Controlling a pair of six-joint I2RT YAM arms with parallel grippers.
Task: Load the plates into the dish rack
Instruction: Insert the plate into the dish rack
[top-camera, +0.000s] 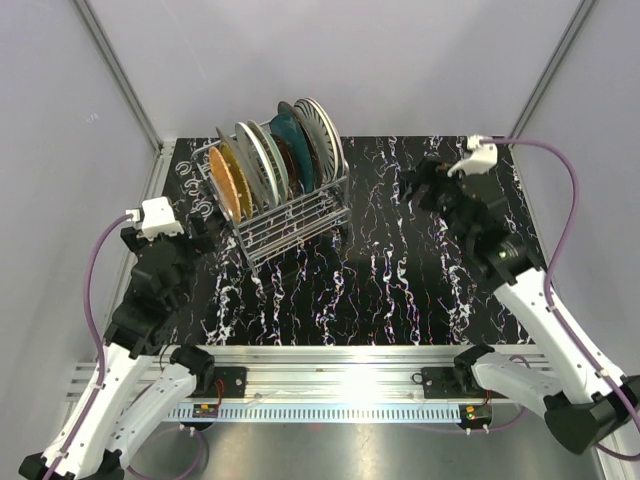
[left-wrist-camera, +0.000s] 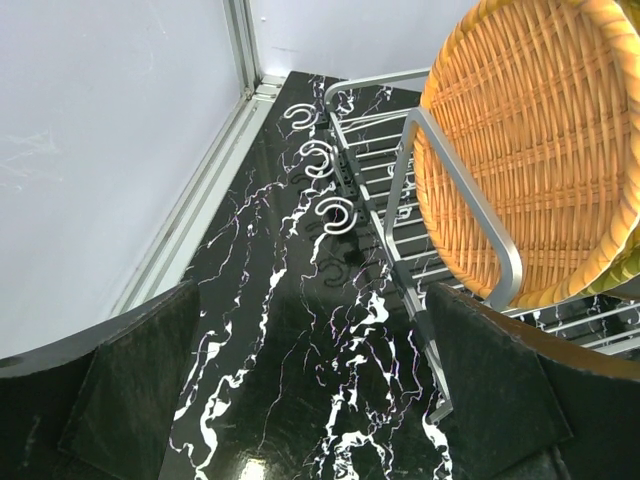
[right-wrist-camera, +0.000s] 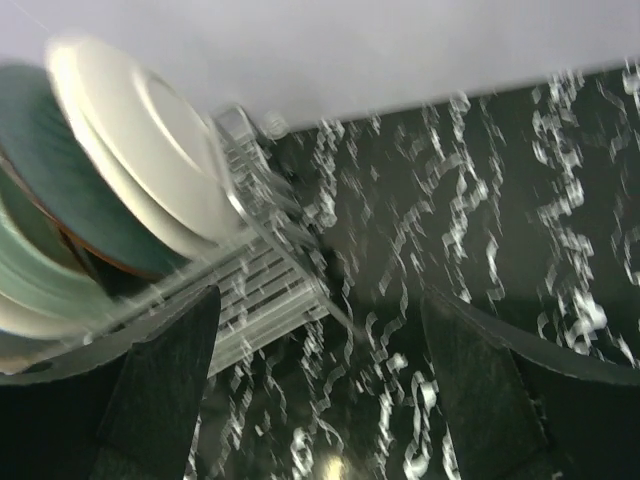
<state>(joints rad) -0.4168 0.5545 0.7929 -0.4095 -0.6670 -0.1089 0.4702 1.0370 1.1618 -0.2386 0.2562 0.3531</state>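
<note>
All the plates in sight stand on edge in the dish rack (top-camera: 290, 225), packed face to back. The wire slots hold them upright and the raised rails stop them from tipping sideways. No plate lies on the dark marbled worktop (top-camera: 400, 290), so the loading looks finished, or very nearly so.

The left pincer (top-camera: 200, 232) hangs well above the worktop with its jaws spread wide and nothing between them. The rack's end rail (left-wrist-camera: 400, 180) is just ahead of it and to its right. Right behind that rail leans the orange woven plate (left-wrist-camera: 540, 140), the first in the row. The pincer is near the rack but apart from it and touches neither rail nor plate. Three curled wire hooks (left-wrist-camera: 315, 155) on the rack's side lie further ahead.

The right pincer (top-camera: 425, 185) is also wide open and empty. It is well apart from the rack, which lies off to its left. In its own smeared view, the nearest plate is the white striped plate (right-wrist-camera: 150, 140), seen from its plain back at the rack's last slot. Another white plate stands just behind that one, then the dark teal plate. Open jaws beside a full rack suggest this arm has no plate to carry. What seems left is to keep both arms clear so that nothing knocks the row.
</note>
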